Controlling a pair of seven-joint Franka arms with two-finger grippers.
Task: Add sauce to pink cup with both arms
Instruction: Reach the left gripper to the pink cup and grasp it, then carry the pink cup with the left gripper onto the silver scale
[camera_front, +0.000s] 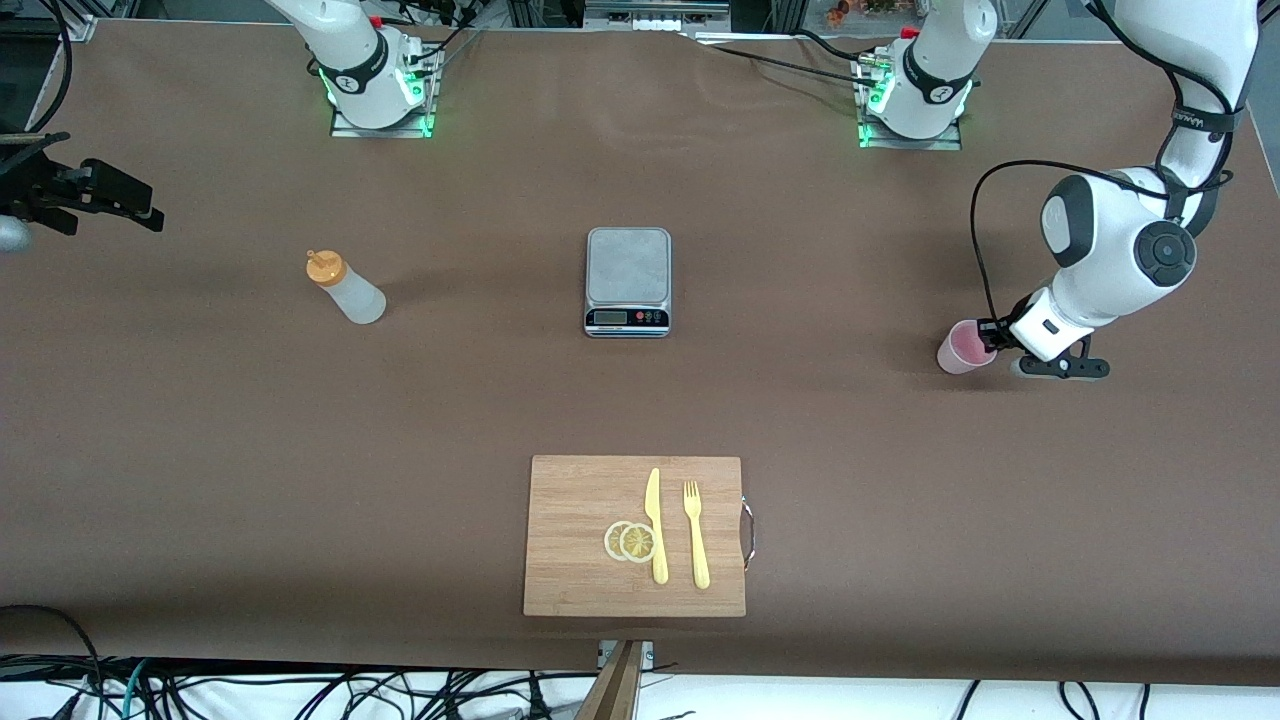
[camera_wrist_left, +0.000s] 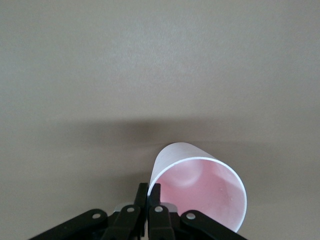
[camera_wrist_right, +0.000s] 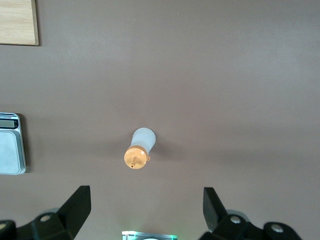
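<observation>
Pinching translucent pink cup (camera_wrist_left: 200, 187) rim — left gripper (camera_wrist_left: 148, 200)

Brown table (camera_front: 300, 450). Pale pink translucent pink cup (camera_front: 962, 349). Whitish sauce (camera_front: 347, 288) bottle, orange cap. Silver scale (camera_front: 628, 281). Tan wood board (camera_front: 580, 500); yellow knife (camera_front: 655, 524), fork (camera_front: 695, 533), lemon slices (camera_front: 630, 541). White arms (camera_front: 1120, 240), black bands.

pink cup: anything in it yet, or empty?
Empty. The left wrist view looks straight into the pink cup: bare pink bottom, no sauce. The left tool is shut on its rim.
</observation>
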